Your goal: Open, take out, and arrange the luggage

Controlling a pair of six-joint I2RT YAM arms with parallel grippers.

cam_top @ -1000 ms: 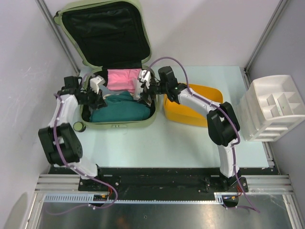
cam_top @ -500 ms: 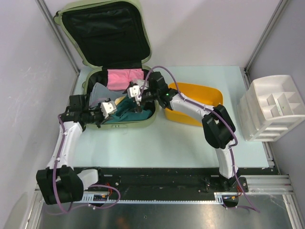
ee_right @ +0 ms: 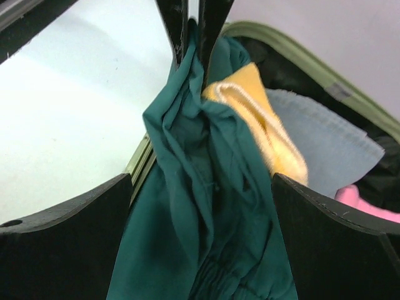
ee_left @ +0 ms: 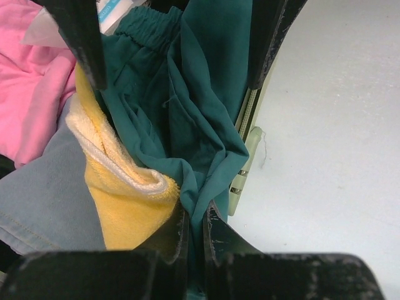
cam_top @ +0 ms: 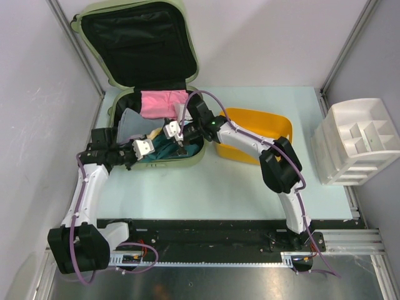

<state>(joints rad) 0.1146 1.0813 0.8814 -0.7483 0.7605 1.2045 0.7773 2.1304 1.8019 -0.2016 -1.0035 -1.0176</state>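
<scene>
Green cloth: we count one, pinched by our closed left claw, over the one suitcase at the table's far-left corner.

Lab test cell: aluminium-framed table, white walls.

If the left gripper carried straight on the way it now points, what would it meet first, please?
Probably the right gripper: the left gripper points toward it across the teal garment the left one pinches, though depth is unclear.
</scene>
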